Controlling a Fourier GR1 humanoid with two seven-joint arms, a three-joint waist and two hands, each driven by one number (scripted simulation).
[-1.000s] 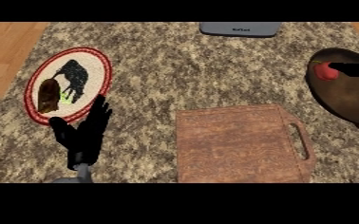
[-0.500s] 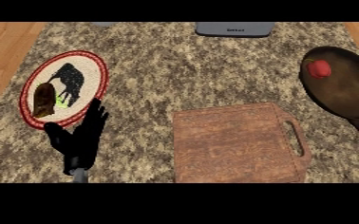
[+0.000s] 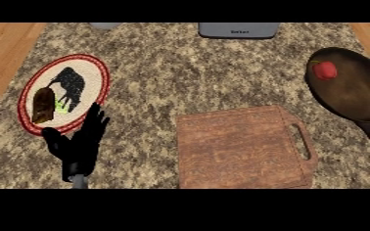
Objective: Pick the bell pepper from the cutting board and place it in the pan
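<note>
Right robot hand gone; small, seemingly glossy red bell pepper (image 3: 325,69) in pan (image 3: 350,95).

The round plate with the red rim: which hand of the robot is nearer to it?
Left. The left hand rests open by the round plate with the red rim, at its lower edge. No right hand shows.

This is a kitchen. A speckled granite counter (image 3: 180,78) carries a wooden cutting board (image 3: 242,147) with a handle slot, a dark pan (image 3: 347,90) holding a red pepper (image 3: 325,70), and a red-rimmed plate (image 3: 65,90) of food. Wood flooring (image 3: 14,44) shows alongside.
</note>
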